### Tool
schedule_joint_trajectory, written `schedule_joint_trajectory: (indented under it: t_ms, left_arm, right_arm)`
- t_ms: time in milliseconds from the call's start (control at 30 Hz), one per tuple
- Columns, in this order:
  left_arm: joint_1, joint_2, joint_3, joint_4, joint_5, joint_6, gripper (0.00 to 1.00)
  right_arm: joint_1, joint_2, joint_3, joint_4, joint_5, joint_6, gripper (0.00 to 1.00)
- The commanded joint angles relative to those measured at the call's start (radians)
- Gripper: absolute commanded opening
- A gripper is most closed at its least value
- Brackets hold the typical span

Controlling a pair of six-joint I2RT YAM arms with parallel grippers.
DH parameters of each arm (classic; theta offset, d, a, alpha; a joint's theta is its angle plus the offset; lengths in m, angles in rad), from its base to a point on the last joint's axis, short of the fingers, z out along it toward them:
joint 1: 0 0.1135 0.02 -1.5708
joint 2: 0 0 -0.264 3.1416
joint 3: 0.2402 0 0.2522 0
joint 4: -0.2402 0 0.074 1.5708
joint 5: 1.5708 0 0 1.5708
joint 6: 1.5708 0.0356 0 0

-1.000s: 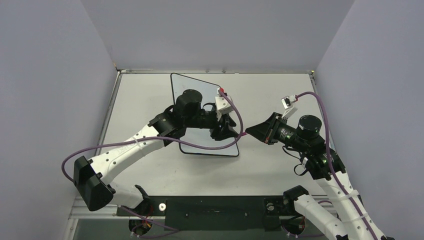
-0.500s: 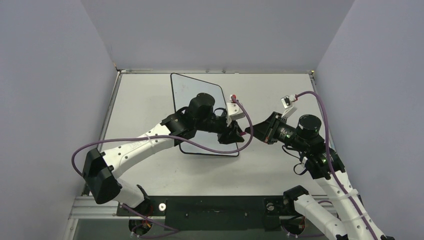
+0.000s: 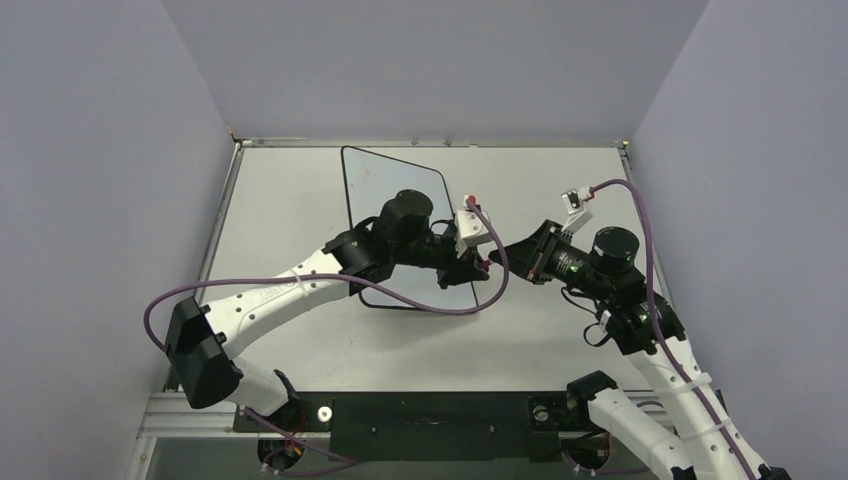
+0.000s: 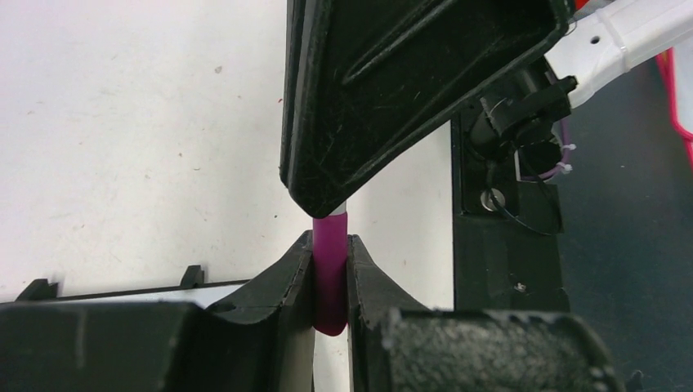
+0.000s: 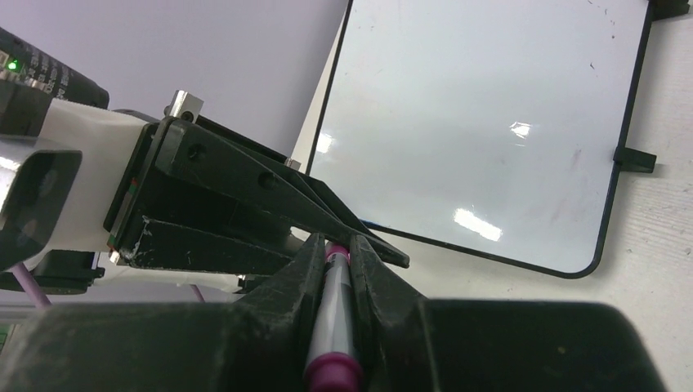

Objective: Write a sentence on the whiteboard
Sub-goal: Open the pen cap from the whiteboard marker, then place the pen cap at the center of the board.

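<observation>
Whiteboard (image 3: 372,178): one, 12 o'clock, unmoved.
Left gripper (image 3: 474,266): now meets right, clenching marker (image 4: 330,273) cap.
Right gripper (image 3: 514,256): grasping the one marker.

left arm (image 3: 262,292): white shell links, black joint housings | right arm (image 3: 682,388): same white-and-black build, round black motor cap | purple cable (image 3: 440,311) along each arm | white wrist camera block (image 3: 470,228), red plug | fingers (image 4: 270,294): matte black, scuffed, wedge-shaped | green LED (image 5: 11,64) lit | black base plate (image 3: 430,415), two silver bolts
</observation>
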Motion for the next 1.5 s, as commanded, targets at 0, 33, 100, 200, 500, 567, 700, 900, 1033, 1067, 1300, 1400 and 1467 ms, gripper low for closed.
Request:
schedule_joint_trajectory:
  t_ms: [0, 33, 100, 200, 500, 567, 700, 900, 1033, 1067, 1300, 1400, 1467]
  left_arm:
    - [-0.010, -0.057, -0.052, 0.110, -0.112, 0.021, 0.00]
    - [-0.011, -0.064, -0.068, 0.111, -0.130, 0.025, 0.00]
    - [-0.016, -0.080, -0.089, 0.100, -0.154, 0.036, 0.00]
    - [-0.018, -0.109, -0.117, 0.078, -0.186, 0.045, 0.00]
    - [-0.020, -0.208, -0.207, 0.065, -0.240, 0.029, 0.00]
    - [-0.020, -0.216, -0.218, 0.060, -0.251, 0.026, 0.00]
    - [-0.021, -0.226, -0.235, 0.050, -0.252, 0.021, 0.00]
    - [-0.021, -0.260, -0.257, 0.045, -0.279, 0.012, 0.00]
    - [-0.021, -0.296, -0.273, 0.027, -0.320, 0.003, 0.00]
    - [-0.021, -0.303, -0.275, 0.024, -0.345, -0.002, 0.00]
    - [-0.020, -0.426, -0.271, -0.069, -0.580, -0.126, 0.00]
    - [-0.009, -0.483, -0.274, -0.114, -0.733, -0.188, 0.00]
    - [0.017, -0.504, -0.272, -0.155, -0.847, -0.246, 0.00]
  right_arm:
    - [0.004, 0.021, 0.017, 0.007, -0.031, 0.001, 0.00]
    - [-0.003, 0.029, 0.021, -0.004, -0.030, -0.001, 0.00]
    - [-0.015, 0.037, 0.031, -0.018, -0.035, -0.006, 0.00]
    - [-0.038, 0.042, 0.046, -0.040, -0.040, -0.028, 0.00]
    - [-0.139, 0.055, 0.077, -0.086, -0.088, -0.057, 0.00]
    - [-0.155, 0.058, 0.083, -0.094, -0.097, -0.061, 0.00]
    - [-0.166, 0.060, 0.093, -0.106, -0.101, -0.069, 0.00]
    - [-0.183, 0.062, 0.116, -0.133, -0.102, -0.084, 0.00]
    - [-0.208, 0.069, 0.150, -0.154, -0.098, -0.090, 0.00]
    - [-0.213, 0.068, 0.162, -0.155, -0.091, -0.089, 0.00]
    - [-0.217, 0.061, 0.220, -0.201, 0.028, -0.105, 0.00]
    - [-0.218, 0.058, 0.223, -0.219, 0.074, -0.119, 0.00]
    - [-0.217, 0.057, 0.217, -0.226, 0.104, -0.121, 0.00]
